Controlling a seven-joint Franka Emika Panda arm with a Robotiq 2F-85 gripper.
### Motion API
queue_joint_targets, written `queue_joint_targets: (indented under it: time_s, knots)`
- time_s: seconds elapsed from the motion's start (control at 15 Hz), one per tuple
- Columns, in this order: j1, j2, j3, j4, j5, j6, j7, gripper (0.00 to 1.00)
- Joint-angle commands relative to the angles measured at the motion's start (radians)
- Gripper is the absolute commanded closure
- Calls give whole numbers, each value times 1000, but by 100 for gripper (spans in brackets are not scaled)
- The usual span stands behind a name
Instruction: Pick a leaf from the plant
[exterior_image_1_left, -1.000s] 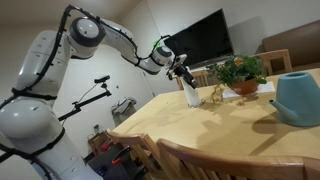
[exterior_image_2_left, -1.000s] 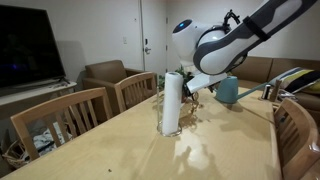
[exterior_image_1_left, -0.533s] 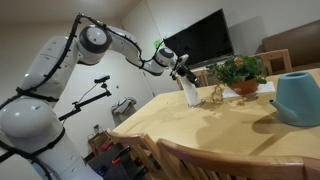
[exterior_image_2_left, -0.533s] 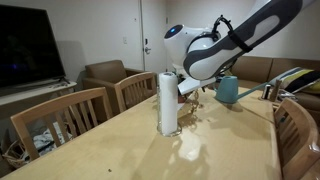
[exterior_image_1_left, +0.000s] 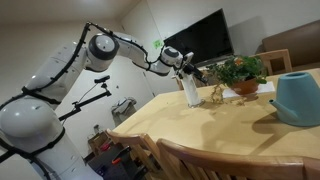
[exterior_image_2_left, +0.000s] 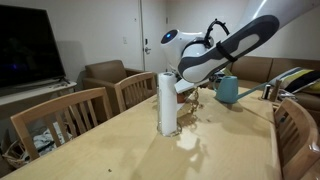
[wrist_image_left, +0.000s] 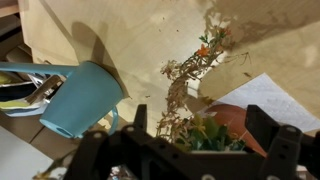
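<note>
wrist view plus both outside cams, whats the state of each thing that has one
gripper: open, over the plant, holding nothing
plant: upright in its pot, not gripped
watering can: upright on the table, untouched
white cylinder: standing upright
tv: screen dark

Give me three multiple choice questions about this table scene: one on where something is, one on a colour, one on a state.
1. Where does the plant stand? A on the table; B on a chair; C on the floor.
2. What colour is the watering can? A red; B teal; C black.
3. How is the tool? A shut on a leaf; B shut, empty; C open.

Answers: A, its pot rests on the wooden tabletop; B, the can is plainly teal in every view; C, the wrist view shows the fingers spread wide above the plant.
</note>
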Motion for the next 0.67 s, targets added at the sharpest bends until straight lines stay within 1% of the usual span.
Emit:
queue_joint_targets:
  time_s: [0.0, 0.33, 0.47, 0.6]
  knots:
    - [-11, 98, -6, 142, 13, -54, -38, 0]
    - [-21, 173, -9, 243, 21, -69, -86, 0]
    - [-20, 186, -8, 264, 21, -67, -122, 0]
    - [-23, 192, 6, 280, 35, -78, -191, 0]
